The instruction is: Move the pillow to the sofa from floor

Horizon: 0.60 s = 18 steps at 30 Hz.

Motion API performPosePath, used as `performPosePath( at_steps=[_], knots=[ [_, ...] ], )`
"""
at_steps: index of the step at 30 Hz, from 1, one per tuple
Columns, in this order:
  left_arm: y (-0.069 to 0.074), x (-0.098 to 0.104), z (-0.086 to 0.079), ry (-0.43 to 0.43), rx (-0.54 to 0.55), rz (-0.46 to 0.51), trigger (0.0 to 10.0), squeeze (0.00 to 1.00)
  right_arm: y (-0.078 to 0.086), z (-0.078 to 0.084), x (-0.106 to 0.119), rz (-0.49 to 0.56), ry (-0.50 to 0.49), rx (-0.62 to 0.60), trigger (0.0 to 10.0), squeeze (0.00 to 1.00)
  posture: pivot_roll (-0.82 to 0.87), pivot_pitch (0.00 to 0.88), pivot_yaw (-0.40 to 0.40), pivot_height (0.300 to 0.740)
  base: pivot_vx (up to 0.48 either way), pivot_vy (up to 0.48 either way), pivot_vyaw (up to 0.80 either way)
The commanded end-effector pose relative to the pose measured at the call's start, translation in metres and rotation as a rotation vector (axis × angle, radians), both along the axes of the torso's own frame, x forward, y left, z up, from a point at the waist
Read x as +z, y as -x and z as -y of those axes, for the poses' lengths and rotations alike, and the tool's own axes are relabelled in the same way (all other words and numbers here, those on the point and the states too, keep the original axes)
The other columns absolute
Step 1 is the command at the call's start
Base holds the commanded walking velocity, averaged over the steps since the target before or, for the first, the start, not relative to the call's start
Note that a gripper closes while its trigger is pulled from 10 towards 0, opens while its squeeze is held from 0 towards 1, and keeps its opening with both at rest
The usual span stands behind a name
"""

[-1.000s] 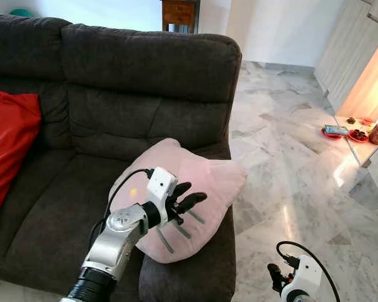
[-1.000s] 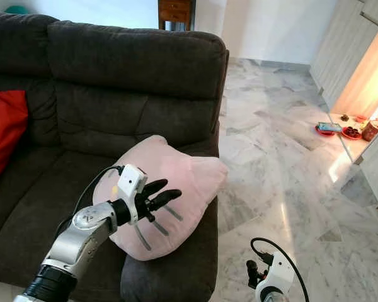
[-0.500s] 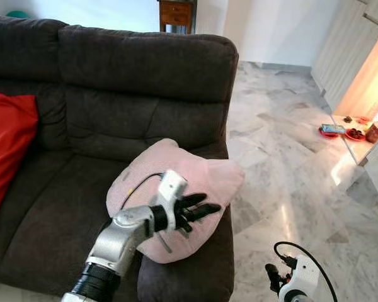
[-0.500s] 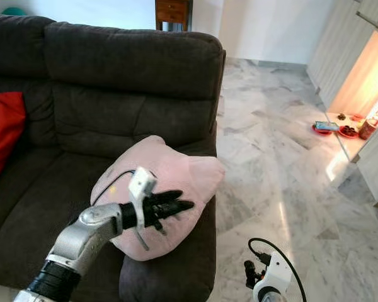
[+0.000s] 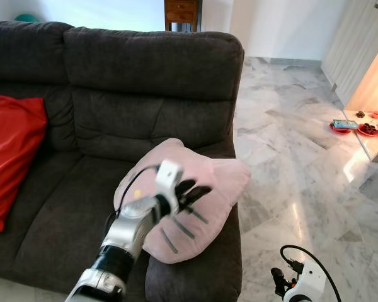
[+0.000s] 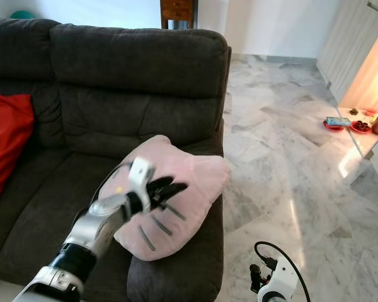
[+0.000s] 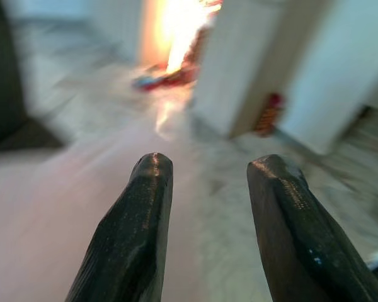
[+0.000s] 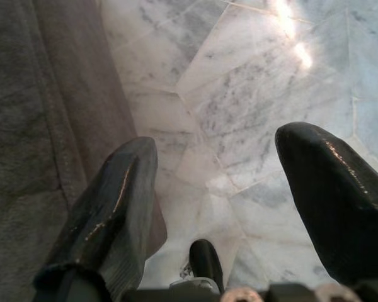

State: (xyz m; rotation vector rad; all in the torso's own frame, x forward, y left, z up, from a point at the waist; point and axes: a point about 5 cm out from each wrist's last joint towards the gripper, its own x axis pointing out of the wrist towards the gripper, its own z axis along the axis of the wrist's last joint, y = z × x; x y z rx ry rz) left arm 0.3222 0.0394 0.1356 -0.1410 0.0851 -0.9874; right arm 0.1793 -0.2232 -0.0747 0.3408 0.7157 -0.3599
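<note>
Your left claw [image 5: 192,194] hovers over the pink pillow [image 5: 217,182], which lies on the sofa [image 5: 145,69] seat by the armrest. Left wrist view: fingers [image 7: 135,239] spread, holding nothing. Right wrist view: your right claw [image 8: 223,182] hangs open above marble floor [image 8: 239,94].

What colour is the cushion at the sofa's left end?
Red cushion, clearest in the left eye view.

The left gripper's [image 7: 208,170] two black fingers [image 7: 138,220] stand apart above the blurred pink pillow [image 7: 44,214].
</note>
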Motion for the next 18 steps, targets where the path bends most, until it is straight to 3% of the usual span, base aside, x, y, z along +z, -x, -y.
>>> performPosePath(
  at_steps=[1, 3, 6, 7, 9, 11, 12, 16, 17, 18],
  knots=[
    [0.009, -0.001, 0.011, -0.014, -0.092, -0.016, 10.0, 0.00, -0.002, 0.003, 0.001, 0.002, 0.005, -0.013, 10.0, 0.00, -0.05, 0.000, -0.015, 0.740, 0.000, 0.000, 0.00],
    [0.019, -0.001, 0.020, -0.008, -0.191, -0.039, 10.0, 0.00, -0.003, 0.002, 0.002, 0.003, 0.006, -0.011, 10.0, 0.00, -0.04, 0.000, -0.018, 0.740, 0.000, 0.000, 0.00],
    [0.026, -0.015, 0.021, 0.009, -0.251, -0.122, 10.0, 0.00, -0.004, 0.001, 0.002, 0.005, 0.006, -0.002, 10.0, 0.00, -0.04, 0.000, -0.016, 0.740, 0.000, 0.000, 0.00],
    [0.026, -0.025, 0.019, 0.064, -0.261, -0.198, 10.0, 0.00, -0.005, 0.001, 0.002, 0.008, 0.005, -0.005, 10.0, 0.00, -0.04, 0.000, -0.015, 0.740, 0.000, 0.000, 0.00],
    [0.025, -0.029, 0.017, 0.134, -0.249, -0.261, 10.0, 0.00, -0.005, 0.001, 0.002, 0.009, 0.004, -0.006, 10.0, 0.00, -0.04, 0.000, -0.013, 0.740, 0.000, 0.000, 0.00],
    [0.020, -0.031, 0.014, 0.286, -0.226, -0.383, 10.0, 0.00, -0.005, 0.000, 0.002, 0.012, 0.002, -0.004, 10.0, 0.00, -0.04, 0.000, -0.011, 0.740, 0.000, 0.000, 0.00],
    [0.015, -0.041, 0.009, 0.316, -0.179, -0.448, 10.0, 0.00, -0.005, 0.000, 0.002, 0.013, 0.002, -0.007, 10.0, 0.00, -0.05, 0.000, -0.008, 0.740, 0.000, 0.000, 0.00],
    [0.014, -0.057, 0.001, 0.383, -0.128, -0.572, 10.0, 0.00, -0.004, 0.001, 0.002, 0.011, 0.001, -0.016, 10.0, 0.00, -0.05, 0.000, -0.007, 0.740, 0.000, 0.000, 0.00],
    [0.018, -0.068, -0.001, 0.408, -0.113, -0.645, 10.0, 0.00, -0.003, 0.001, 0.002, 0.010, 0.001, -0.015, 10.0, 0.00, -0.06, 0.000, -0.006, 0.740, 0.000, 0.000, 0.00],
    [0.021, -0.075, -0.001, 0.387, -0.101, -0.668, 10.0, 0.00, -0.002, 0.001, 0.002, 0.010, 0.001, -0.015, 10.0, 0.00, -0.07, 0.000, -0.005, 0.740, 0.000, 0.000, 0.00]
  ],
)
